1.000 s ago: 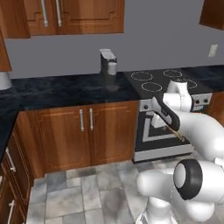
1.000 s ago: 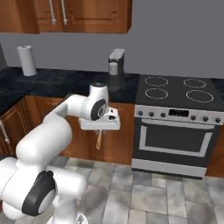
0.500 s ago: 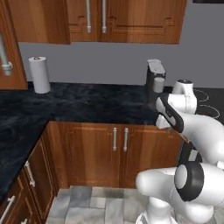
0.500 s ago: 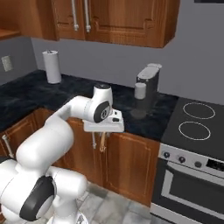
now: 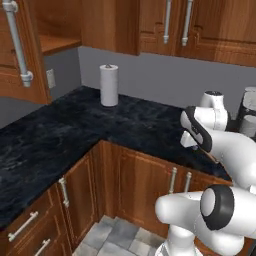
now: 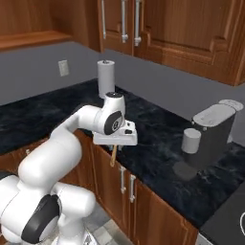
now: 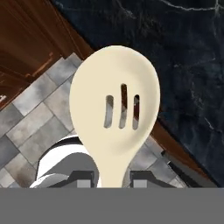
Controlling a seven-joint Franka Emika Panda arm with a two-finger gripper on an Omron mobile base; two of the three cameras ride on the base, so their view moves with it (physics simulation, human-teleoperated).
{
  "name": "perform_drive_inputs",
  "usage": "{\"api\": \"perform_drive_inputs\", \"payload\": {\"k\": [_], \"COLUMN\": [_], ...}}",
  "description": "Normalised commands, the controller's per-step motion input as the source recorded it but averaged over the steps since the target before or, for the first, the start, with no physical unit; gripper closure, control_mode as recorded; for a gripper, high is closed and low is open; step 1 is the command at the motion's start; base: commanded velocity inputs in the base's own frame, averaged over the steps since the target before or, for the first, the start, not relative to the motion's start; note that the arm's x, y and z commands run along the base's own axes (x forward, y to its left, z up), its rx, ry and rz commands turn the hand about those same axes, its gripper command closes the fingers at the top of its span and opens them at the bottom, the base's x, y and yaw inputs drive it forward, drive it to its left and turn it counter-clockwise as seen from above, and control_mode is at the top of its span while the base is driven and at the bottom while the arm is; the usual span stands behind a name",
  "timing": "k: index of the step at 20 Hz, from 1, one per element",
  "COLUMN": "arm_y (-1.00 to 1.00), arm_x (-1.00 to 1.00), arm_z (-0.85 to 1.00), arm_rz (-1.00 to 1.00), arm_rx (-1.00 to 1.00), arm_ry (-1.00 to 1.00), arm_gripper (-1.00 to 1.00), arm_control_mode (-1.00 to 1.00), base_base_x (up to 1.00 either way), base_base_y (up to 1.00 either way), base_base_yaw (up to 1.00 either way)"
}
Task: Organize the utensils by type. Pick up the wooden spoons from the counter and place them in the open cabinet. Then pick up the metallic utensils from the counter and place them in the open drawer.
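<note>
Gripper apparently clamps slotted wooden spoon above counter edge.

Both base views overlook the counter; the hand view looks floorward.

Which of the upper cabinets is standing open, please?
The far-left corner cabinet: its door is swung out toward the camera, baring a wooden shelf. The cabinets right of it are shut, handles flat against the fronts.
</note>
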Motion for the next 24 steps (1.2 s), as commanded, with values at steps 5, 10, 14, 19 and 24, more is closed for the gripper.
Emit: {"api": "perform_drive_inputs", "payload": {"k": [5,10,14,19,24], "arm_y": [0.0,0.0,0.0,0.0,0.0], "arm_x": [0.0,0.0,0.0,0.0,0.0], "arm_z": [0.0,0.0,0.0,0.0,0.0], "arm_rz": [0.0,0.0,0.0,0.0,0.0], "arm_rx": [0.0,0.0,0.0,0.0,0.0], "arm_ry": [0.0,0.0,0.0,0.0,0.0], "arm_gripper": [1.0,1.0,1.0,1.0,1.0], "arm_control_mode": [1.0,1.0,1.0,1.0,1.0], "base_base_x": [0.5,0.39,0.71,0.66,0.61], "base_base_y": [-0.19,-0.16,-0.13,-0.33,-0.47], "base_base_yaw": [0.8,0.93,0.63,0.43,0.22]}}
